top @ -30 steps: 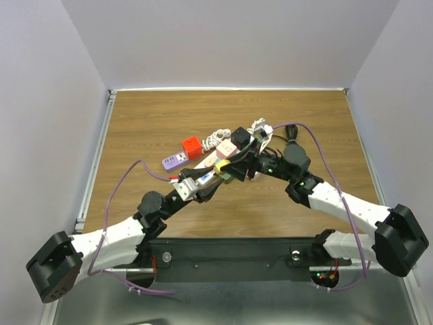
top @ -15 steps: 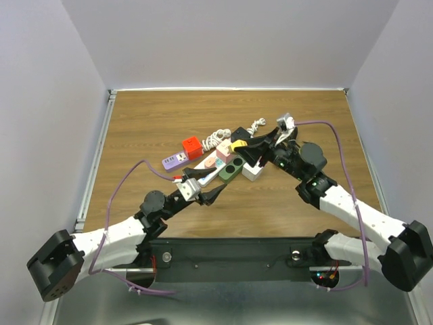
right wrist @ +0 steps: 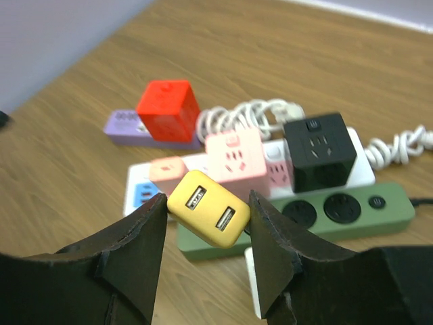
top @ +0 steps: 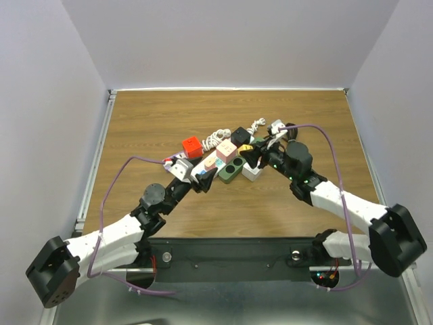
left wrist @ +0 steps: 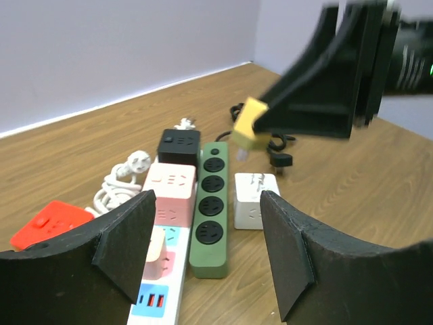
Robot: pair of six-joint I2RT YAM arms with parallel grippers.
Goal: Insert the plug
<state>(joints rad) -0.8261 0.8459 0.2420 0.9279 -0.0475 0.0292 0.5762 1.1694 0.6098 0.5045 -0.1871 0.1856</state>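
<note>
We start at the left, where a metal rail [top: 95, 159] lines the table [top: 135, 115] edge with a pale wall just beyond it. Smooth wood-grain board lies open between that rail and the cluster in the middle, and more open board stretches behind the cluster to the far wall.

Now the left gripper [top: 201, 177]: its own wrist view shows the black, wedge-shaped fingers [left wrist: 128, 237] spread wide with nothing between them, hovering high at the near-left end of the cluster. Just past it is a glossy red cube [top: 191, 146], seated on a flat purple strip [right wrist: 125, 125] that the overhead view mostly hides behind the arm.

Moving along, a long white strip [right wrist: 139, 186] carries a pink block [right wrist: 233, 156] and a black cube [right wrist: 319, 150], with a coiled white cord [top: 218, 137] behind them. Beside it lies a matte green strip [left wrist: 210, 203] with a row of round sockets, and just to its right sits a small white adapter [left wrist: 255, 200].

Over that end of the cluster, the right gripper [right wrist: 206, 217] clamps the yellow plug [right wrist: 206, 208] by its sides, tilted and up in the air. The right wrist view gives us its rounded face with two USB slots. Only the left wrist view shows a pale prong poking out underneath.

On the right, open board runs on to the wall.
</note>
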